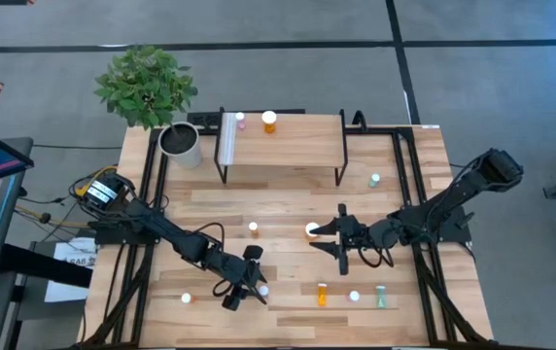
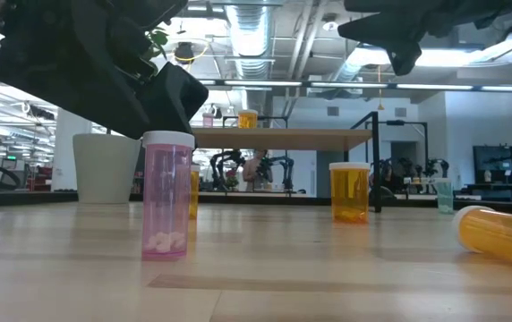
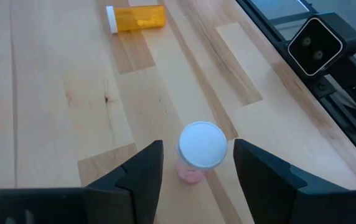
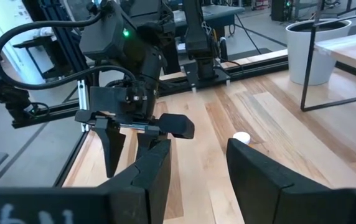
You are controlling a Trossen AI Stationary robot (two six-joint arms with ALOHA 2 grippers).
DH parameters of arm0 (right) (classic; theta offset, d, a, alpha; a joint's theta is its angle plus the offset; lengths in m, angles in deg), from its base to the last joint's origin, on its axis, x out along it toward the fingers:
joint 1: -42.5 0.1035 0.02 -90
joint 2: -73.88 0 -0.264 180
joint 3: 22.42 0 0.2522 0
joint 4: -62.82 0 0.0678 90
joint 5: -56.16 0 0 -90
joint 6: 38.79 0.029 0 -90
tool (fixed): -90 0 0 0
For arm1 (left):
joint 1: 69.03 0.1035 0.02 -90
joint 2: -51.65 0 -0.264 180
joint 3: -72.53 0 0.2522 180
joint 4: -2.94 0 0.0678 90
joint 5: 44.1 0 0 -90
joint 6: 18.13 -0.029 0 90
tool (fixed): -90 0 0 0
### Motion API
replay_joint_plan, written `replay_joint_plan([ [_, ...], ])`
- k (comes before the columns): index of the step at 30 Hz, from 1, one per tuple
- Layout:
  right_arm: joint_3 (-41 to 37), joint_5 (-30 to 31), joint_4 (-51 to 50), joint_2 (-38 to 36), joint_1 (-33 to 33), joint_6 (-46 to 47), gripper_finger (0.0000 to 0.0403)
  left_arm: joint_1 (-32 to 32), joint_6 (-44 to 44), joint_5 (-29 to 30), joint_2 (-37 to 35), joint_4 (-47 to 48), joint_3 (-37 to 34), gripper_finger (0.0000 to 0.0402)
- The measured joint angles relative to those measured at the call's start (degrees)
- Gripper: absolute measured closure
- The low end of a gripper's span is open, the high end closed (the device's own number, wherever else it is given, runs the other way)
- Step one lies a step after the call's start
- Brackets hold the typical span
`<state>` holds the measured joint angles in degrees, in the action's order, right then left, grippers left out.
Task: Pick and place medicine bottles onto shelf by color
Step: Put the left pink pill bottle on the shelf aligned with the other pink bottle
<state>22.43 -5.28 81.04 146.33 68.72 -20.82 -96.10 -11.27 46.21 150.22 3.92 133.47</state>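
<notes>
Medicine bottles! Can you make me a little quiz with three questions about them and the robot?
1. True or false: the shelf holds three bottles.
2. What colour is the bottle standing between the left gripper's open fingers? A orange, B pink, C green.
3. Fill the gap: the orange bottle farther along the table is ____ on its side.

Key: 1 false, it holds two. 2 B. 3 lying.
</notes>
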Motion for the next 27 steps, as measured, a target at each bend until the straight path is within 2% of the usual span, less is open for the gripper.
replay_joint_plan([
  [27,0.0,0.0,0.0,0.0,-0.1,0.0,0.0228,0.2,2.2,-0.3,0.0,0.0,0.0,0.0219],
])
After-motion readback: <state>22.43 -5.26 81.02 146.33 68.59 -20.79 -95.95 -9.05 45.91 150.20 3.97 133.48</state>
